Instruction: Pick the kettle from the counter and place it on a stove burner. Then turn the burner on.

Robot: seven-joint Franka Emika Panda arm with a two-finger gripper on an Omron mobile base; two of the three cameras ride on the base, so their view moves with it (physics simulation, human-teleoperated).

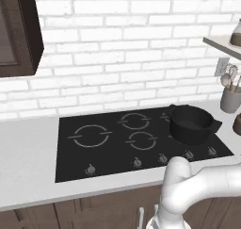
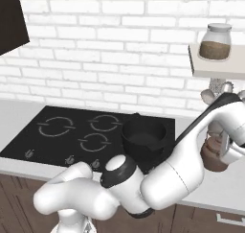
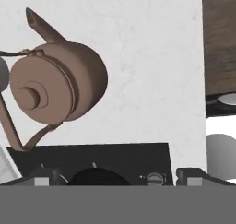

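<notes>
The small brown kettle (image 3: 55,87) stands on the pale grey counter (image 3: 152,80), right of the black cooktop. In the hand view it lies up and to the left, with its spout pointing away and its thin handle at the left edge. My gripper (image 3: 117,177) is open, its two dark fingertips (image 3: 193,174) spread wide with nothing between them. From the right base view the hand (image 2: 222,148) hovers just above and beside the kettle (image 2: 213,159). The large ring of the stove burner (image 1: 90,135) lies bare at the cooktop's left side.
A black pot (image 1: 190,124) with side handles sits on the cooktop's right front ring, close to the kettle. A row of knobs (image 1: 136,162) lines the cooktop's front edge. A utensil holder (image 1: 230,100) stands by the wall. A jar (image 2: 215,41) rests on a shelf overhead.
</notes>
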